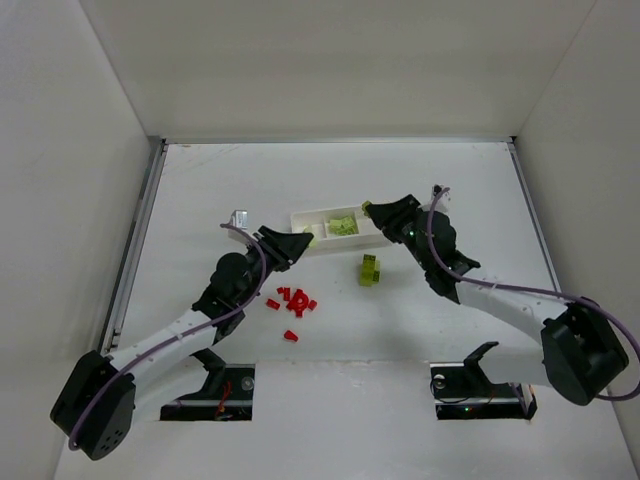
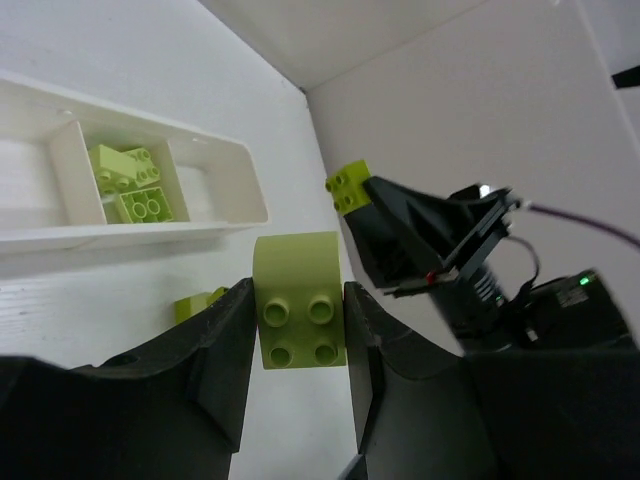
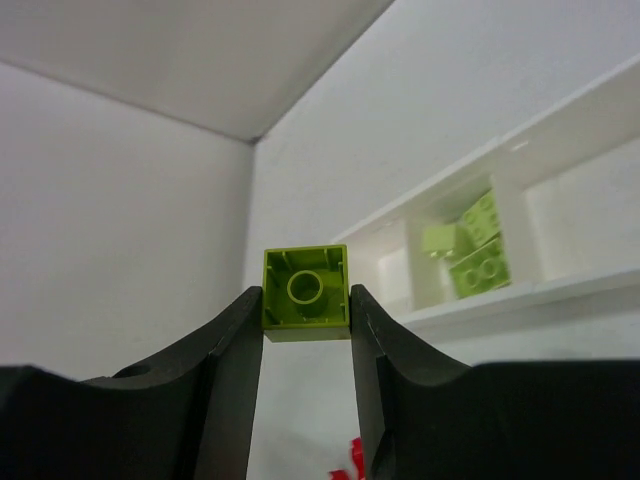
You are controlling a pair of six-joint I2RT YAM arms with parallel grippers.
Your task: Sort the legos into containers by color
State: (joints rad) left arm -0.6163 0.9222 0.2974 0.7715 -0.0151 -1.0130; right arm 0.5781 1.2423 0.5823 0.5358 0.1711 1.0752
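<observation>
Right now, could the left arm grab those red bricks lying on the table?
Probably not yet. The left gripper is shut on a yellow-green brick, so it is full. The red bricks lie uncovered close beside that arm, so once emptied, likely yes.

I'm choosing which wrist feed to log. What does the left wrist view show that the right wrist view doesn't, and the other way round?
Only the left wrist view shows the left gripper shut on a four-stud yellow-green brick, and a loose green brick on the table. Only the right wrist view shows a sliver of red legos at its bottom edge, and the hollow underside of the small green brick held in the right gripper. Both views show that small green brick, the white tray, and the sorted green bricks in its middle compartment.
</observation>
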